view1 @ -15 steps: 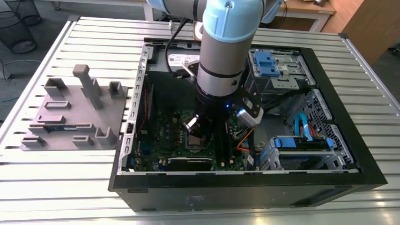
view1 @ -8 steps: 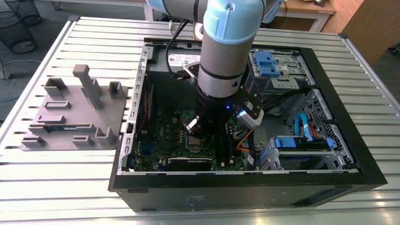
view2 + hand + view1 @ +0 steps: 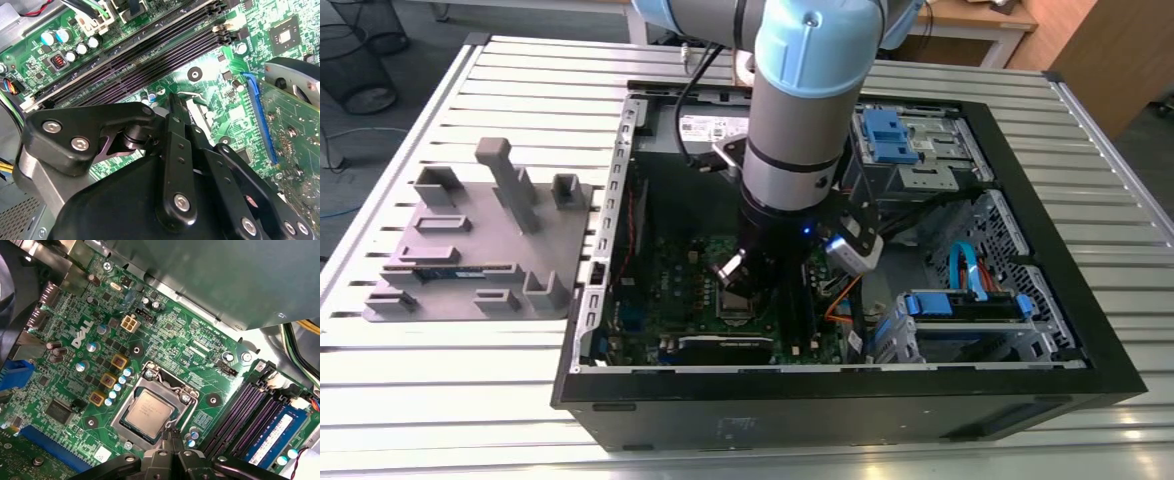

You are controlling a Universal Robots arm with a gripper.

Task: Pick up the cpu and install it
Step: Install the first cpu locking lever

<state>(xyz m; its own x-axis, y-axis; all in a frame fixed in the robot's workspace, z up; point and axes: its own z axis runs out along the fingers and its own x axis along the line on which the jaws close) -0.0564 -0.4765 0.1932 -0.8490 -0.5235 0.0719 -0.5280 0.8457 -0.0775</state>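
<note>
The cpu [image 3: 149,412] lies flat in the metal socket frame [image 3: 156,407] on the green motherboard [image 3: 165,335], shiny top facing up; it is square, so no long axis shows, and its edges run parallel to the frame. The end effector [image 3: 172,440] hangs just above the socket's edge, its two fingertips [image 3: 176,442] drawn together with nothing between them, close beside the chip but not gripping it. In the first wrist view I count four memory slots [image 3: 250,412], one carrying a blue, white-labelled memory stick [image 3: 277,432]. In the exterior view the arm [image 3: 807,120] reaches down into one open black computer case [image 3: 854,400] resting on a ribbed metal worktop [image 3: 454,380], with one grey fixture tray [image 3: 480,250] on the exterior view's left and wooden furniture [image 3: 1101,45] beyond.
</note>
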